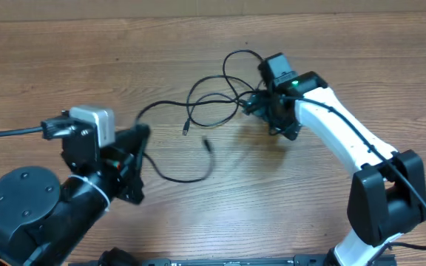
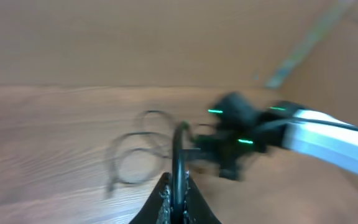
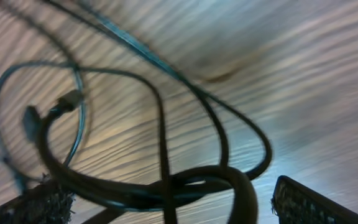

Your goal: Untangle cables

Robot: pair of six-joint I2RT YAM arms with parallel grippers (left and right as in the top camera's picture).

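Observation:
The black cables (image 1: 217, 94) lie in tangled loops at the table's middle back, with one plug end (image 1: 186, 131) loose on the wood. My left gripper (image 1: 140, 142) is shut on one cable strand (image 2: 179, 163) that rises from its jaws (image 2: 180, 198) toward the tangle. That strand also hangs in a curve (image 1: 183, 179) in the air. My right gripper (image 1: 257, 106) is open, low over the right side of the tangle. In the right wrist view, thick loops (image 3: 166, 186) lie between its spread fingers (image 3: 173, 202).
The wooden table (image 1: 65, 66) stretches around the cables. The right arm's white link (image 1: 339, 129) reaches in from the lower right. The left arm's black base (image 1: 28, 207) fills the lower left corner.

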